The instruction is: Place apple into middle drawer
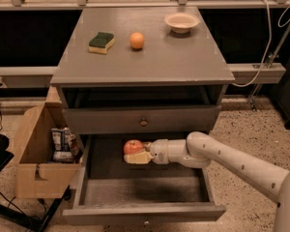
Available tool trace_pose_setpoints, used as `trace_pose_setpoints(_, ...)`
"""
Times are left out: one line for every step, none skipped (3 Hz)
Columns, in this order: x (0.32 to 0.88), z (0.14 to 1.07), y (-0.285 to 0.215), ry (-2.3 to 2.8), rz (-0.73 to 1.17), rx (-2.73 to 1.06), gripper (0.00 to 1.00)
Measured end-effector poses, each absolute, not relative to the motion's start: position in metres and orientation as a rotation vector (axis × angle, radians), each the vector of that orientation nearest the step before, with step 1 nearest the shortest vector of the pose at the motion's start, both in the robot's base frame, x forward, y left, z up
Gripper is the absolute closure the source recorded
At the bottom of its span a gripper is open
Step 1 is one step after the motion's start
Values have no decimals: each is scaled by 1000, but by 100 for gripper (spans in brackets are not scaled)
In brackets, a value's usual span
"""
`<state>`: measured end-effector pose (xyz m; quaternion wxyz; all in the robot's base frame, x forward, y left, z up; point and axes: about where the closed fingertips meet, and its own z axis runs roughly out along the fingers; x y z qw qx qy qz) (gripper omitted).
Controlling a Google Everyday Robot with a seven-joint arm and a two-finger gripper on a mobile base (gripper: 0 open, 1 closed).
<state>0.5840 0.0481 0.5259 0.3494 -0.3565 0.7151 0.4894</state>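
Speckled flooring (253, 129) is seen around a grey desk (183, 57), viewed from above and in front. On the desk top, a green and yellow sponge (101, 42) is set at about 10 o'clock, an orange (137, 40) just beside it towards 11 o'clock, and a pale bowl (181, 21) at about 1 o'clock, well apart from both. Below the top, a closed drawer panel (183, 120) with a small dark knob (143, 122) is seen. Beneath it the middle drawer (145, 190) is pulled out, and its flat grey floor is exposed.

The hand (137, 153) is reached in from 3 o'clock on a white arm (232, 163) and is held over the rear left part of the middle drawer. The apple (132, 146) is gripped in the hand: it sits at the hand's 9 o'clock tip, with a pale finger (137, 158) pressed along its lower side. The apple is held above the drawer floor, close under the closed panel; whether it touches the floor cannot be told.

At 9 o'clock from the desk, an open cardboard box (31, 144) with packets (63, 144) inside is stood against the drawer's side. A white cable (266, 47) is hung at 2 o'clock.
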Motion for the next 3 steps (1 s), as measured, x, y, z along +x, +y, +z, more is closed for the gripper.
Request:
trace_pose_setpoints(584,526,48,1853,1268,-924,100)
trace_pose_setpoints(584,508,59,1827,1286,-990,100)
trace_pose_setpoints(582,472,63,1745,1293,-1138,100)
